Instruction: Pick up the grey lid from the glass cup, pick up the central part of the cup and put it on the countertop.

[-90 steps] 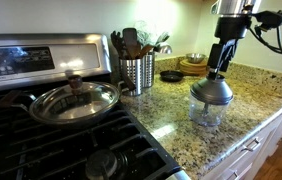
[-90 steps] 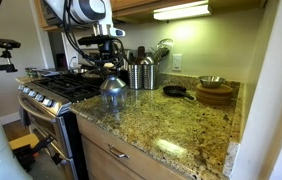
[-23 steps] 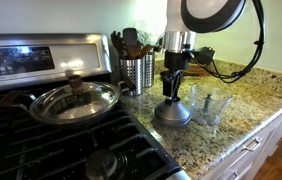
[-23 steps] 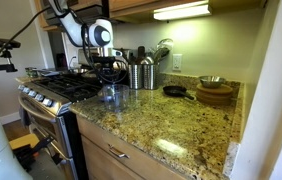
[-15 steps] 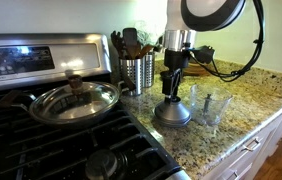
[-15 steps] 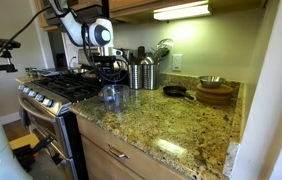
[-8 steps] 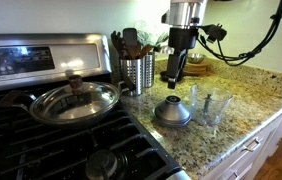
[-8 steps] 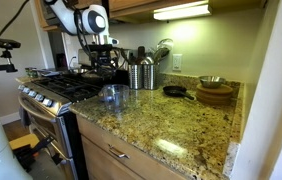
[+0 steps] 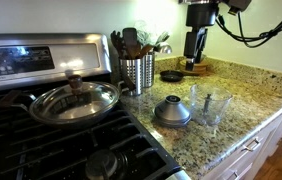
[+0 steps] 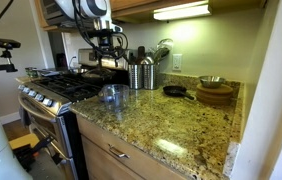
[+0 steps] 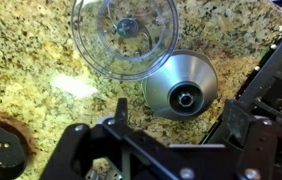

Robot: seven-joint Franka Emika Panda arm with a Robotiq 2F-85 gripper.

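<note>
Exterior view: fingers [image 9: 193,60] are hovering high above the cup [image 9: 211,108]; lid [image 9: 172,111] is lying beside it on the table [image 9: 251,85].
Exterior view: cup [image 10: 113,96] is sitting below the fingers [image 10: 106,45].
Wrist view: fingers [image 11: 122,118] are gaping empty; upright stem [image 11: 127,26] is standing in the cup [image 11: 91,50], up-left of them.

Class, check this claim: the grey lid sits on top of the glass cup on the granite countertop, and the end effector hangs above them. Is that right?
Not quite. The grey lid is off the glass cup. It sits on the countertop beside the cup, as the wrist view shows clearly. The rest holds: the end effector hangs above them.
</note>
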